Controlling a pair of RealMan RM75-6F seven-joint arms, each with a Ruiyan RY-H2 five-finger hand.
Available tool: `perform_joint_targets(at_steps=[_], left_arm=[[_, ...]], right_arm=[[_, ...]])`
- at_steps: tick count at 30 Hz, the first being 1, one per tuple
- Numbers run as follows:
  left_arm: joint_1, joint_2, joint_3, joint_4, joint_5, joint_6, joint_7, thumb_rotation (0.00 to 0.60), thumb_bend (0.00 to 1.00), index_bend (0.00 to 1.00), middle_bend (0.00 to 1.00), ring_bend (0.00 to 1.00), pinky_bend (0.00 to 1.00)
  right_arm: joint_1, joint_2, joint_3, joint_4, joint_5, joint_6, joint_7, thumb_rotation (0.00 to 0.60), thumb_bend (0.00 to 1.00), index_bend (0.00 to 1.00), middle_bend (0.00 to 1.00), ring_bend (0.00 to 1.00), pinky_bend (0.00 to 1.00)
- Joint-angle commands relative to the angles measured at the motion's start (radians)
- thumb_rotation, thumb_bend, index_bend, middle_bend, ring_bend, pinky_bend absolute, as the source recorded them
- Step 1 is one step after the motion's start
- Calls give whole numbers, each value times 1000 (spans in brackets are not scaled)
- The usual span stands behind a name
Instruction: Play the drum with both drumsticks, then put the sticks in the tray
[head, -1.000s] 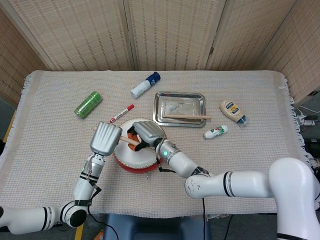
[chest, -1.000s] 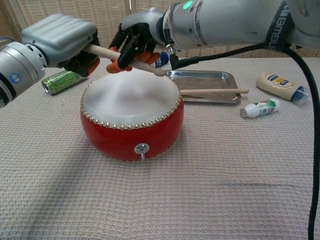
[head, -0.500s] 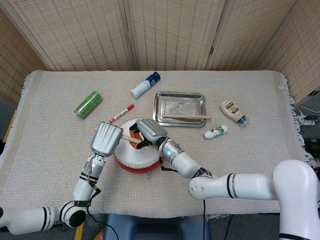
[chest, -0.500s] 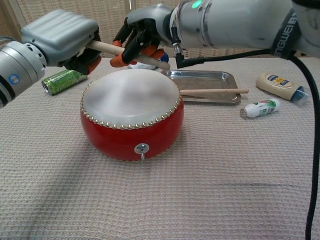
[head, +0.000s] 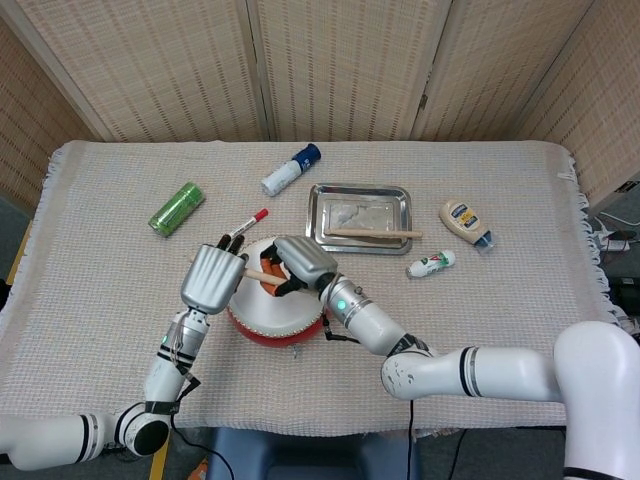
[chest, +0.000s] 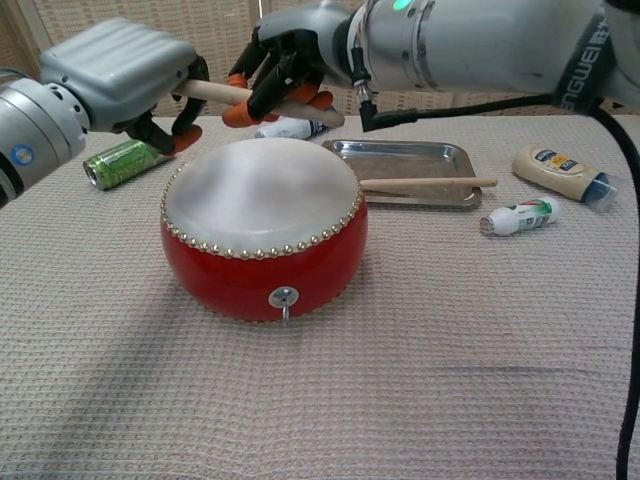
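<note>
Open cloth (chest: 420, 380) R of drum (chest: 262, 245); tray (head: 358, 218) beyond.

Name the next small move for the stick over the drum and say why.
Probably let the left hand release the drumstick, since the right hand also grips it above the drum. The other stick already lies in the tray, so the right hand could carry this one there.

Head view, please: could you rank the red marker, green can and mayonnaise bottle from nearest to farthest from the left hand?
From the left hand:
1. Red marker, just beyond its fingers.
2. Green can, farther back on the left.
3. Mayonnaise bottle, far right, past the tray.
</note>
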Motion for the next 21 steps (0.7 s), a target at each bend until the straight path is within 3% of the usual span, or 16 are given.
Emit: perform_joint_targets(at_steps=[1,9,21], left_arm=[[2,4,-1,-4,2,1,-2,600,408,134,225,257,453],[13,35,-9,-26,3,3,-28,600,367,24,120,125,316],[30,72,-13,-43,1,5,-61,600,342,0,62,74,275]], right_arm=[[-4,2,0,-1,-5,1,-2,600,434,1000,886,1000,1000],[-13,8,-7,-8,-20,8,-20,600,434,1000,886,1000,1000],[-22,22,-13,-18,-19,17,-47,600,434,1000,886,1000,1000]])
